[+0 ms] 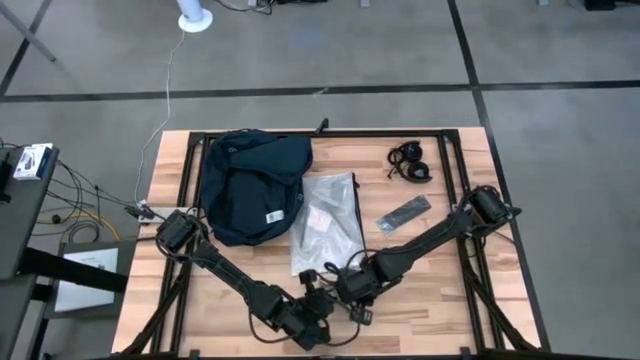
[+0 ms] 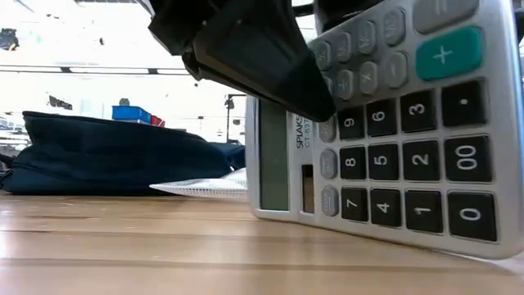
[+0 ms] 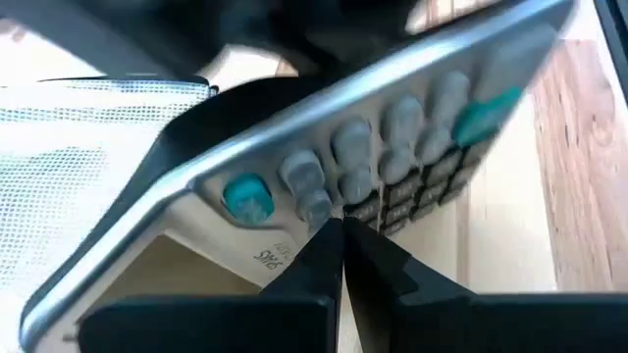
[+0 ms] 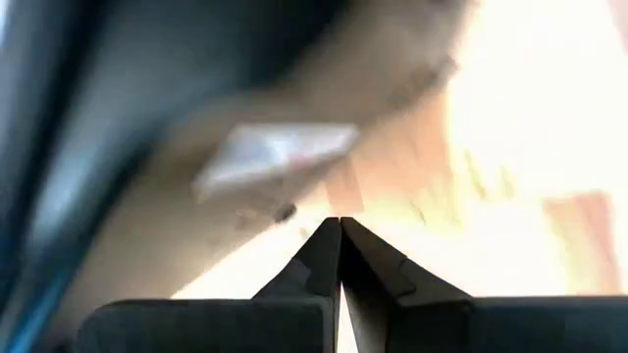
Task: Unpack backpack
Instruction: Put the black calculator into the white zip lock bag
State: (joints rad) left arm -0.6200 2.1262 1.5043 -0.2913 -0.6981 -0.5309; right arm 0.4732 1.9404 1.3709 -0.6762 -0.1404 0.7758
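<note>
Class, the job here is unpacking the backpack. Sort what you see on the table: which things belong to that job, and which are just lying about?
Belonging to the job: backpack; calculator, with the shut left claw right at it; right claw, close by.

Lying about: clear plastic bag; black cable bundle; flat black item.

Robotics lab: wooden rig table (image 1: 450, 290), loose cables (image 1: 75, 200), concrete floor (image 1: 560, 110)
</note>
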